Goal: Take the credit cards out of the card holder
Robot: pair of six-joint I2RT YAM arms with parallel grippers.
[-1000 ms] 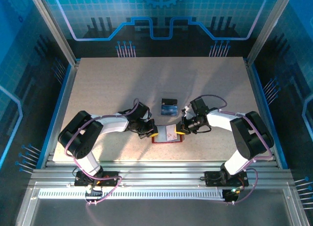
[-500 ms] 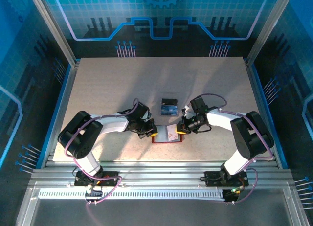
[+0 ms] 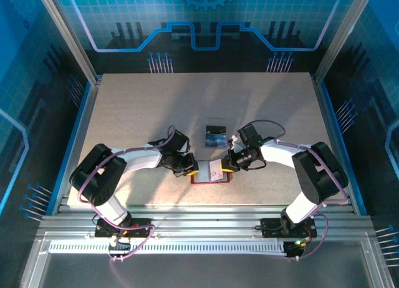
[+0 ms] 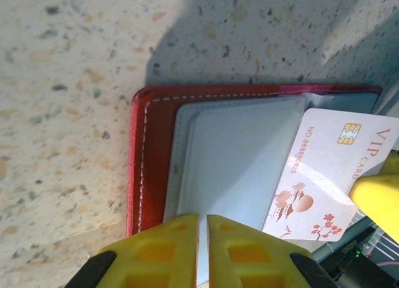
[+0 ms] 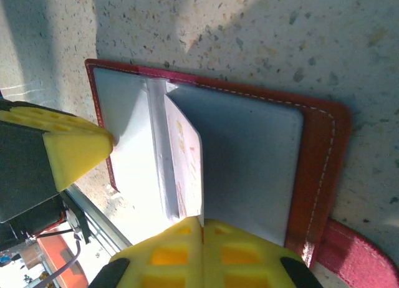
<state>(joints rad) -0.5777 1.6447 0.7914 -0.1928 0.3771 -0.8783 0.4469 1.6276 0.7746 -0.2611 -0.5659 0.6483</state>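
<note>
The red card holder (image 3: 201,181) lies open on the table near the front, its grey pockets (image 4: 237,157) facing up. My left gripper (image 3: 191,169) stands on its left half; the yellow jaws (image 4: 202,218) are shut to a thin slit over the grey pocket. My right gripper (image 3: 225,166) is shut on a pale pinkish-white credit card (image 4: 324,169) printed "VIP CARD". That card stands tilted on edge (image 5: 187,163) above the fold, between the jaws (image 5: 202,220). The holder's red tab (image 5: 355,250) sticks out at the right. Two more credit cards (image 3: 216,138), blue and dark, lie just behind the holder.
The speckled beige table (image 3: 137,113) stretches far behind and to both sides. Blue-lit walls and metal posts (image 3: 68,38) enclose it. The aluminium rail (image 3: 199,216) with the arm bases runs along the front edge.
Both grippers and the holder have shifted slightly left. The pale card now stands more tilted up in the right gripper. The left jaws have parted a hair.
</note>
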